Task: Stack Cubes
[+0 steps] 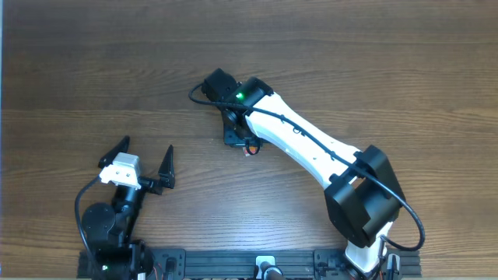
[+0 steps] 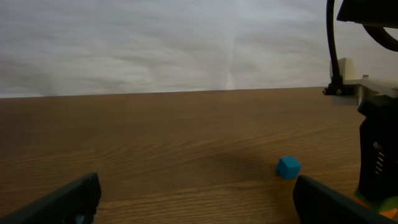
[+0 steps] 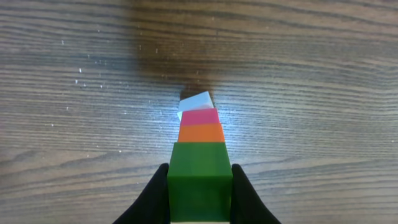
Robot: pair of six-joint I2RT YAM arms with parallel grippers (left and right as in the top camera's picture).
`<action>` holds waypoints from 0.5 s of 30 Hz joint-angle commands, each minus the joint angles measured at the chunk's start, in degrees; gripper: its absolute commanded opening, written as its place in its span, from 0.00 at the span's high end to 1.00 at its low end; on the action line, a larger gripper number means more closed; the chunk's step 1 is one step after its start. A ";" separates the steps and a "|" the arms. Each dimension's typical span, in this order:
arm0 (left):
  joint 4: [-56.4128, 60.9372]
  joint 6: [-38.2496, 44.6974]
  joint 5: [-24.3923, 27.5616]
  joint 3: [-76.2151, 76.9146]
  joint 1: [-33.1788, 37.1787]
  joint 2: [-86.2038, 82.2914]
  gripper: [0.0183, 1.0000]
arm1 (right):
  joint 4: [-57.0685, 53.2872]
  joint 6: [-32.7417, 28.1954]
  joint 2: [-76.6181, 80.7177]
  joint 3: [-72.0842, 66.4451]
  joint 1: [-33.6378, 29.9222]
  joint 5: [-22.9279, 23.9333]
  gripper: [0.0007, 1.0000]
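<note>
In the right wrist view my right gripper (image 3: 199, 182) is shut on a green cube (image 3: 199, 160), its fingers pressed against both sides. Under the green cube stand an orange cube (image 3: 200, 132), a pink cube (image 3: 199, 116) and a white cube (image 3: 195, 101) on the table, forming one column. From above, the right gripper (image 1: 236, 134) is at the table's middle, with a bit of orange (image 1: 250, 148) beside it. A small blue cube (image 2: 288, 167) lies alone on the wood, left of the right arm's gripper (image 2: 376, 155). My left gripper (image 1: 147, 148) rests open near its base.
The brown wooden table (image 1: 373, 62) stretches bare around the stack. The right arm's white link (image 1: 303, 140) crosses diagonally from its base at the lower right. A pale wall (image 2: 186, 43) stands behind the table's far edge.
</note>
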 commanded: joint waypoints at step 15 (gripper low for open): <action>-0.04 0.66 0.57 -0.28 0.35 -0.35 0.00 | 0.17 0.35 -1.29 -1.22 0.37 0.52 0.35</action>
